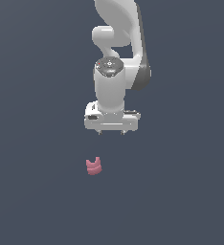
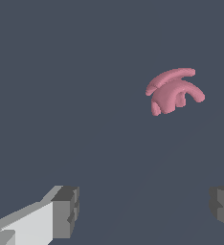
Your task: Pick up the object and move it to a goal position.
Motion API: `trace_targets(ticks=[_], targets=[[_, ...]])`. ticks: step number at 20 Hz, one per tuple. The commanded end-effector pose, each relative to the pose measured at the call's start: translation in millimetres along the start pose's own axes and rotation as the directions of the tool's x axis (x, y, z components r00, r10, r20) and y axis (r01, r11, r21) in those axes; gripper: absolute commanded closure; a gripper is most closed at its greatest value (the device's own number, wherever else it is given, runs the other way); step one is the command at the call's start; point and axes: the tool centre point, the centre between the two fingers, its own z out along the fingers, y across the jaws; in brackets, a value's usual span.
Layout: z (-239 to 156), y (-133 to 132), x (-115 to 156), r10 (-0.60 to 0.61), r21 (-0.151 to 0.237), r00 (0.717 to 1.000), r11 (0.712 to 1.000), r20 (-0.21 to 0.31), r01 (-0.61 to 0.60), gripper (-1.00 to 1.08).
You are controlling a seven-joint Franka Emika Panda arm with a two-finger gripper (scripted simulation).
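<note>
The object (image 1: 94, 166) is a small dusty pink-red lump with a notched, two-pointed top. It rests on the dark grey floor (image 1: 37, 191), in front of the arm and slightly toward the exterior view's left. In the wrist view it (image 2: 173, 92) shows from above as a ridged pink shape. My gripper (image 1: 111, 132) hangs above the floor, short of the object and apart from it. Its fingers (image 2: 66, 210) stand wide apart with nothing between them. The gripper (image 2: 145, 206) is open and empty.
The white arm (image 1: 116, 57) rises behind the gripper at the top middle of the exterior view. Nothing else shows on the flat dark grey floor around the object.
</note>
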Motion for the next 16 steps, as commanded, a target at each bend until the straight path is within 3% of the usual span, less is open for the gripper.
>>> trace_targets(ticks=[1, 16], targets=[[0, 0, 0, 0.000, 0.000, 1.000, 1.000, 0.000, 0.000, -0.92], [-11, -11, 5, -0.008, 0.017, 1.000, 1.000, -0.014, 0.008, -0.92]])
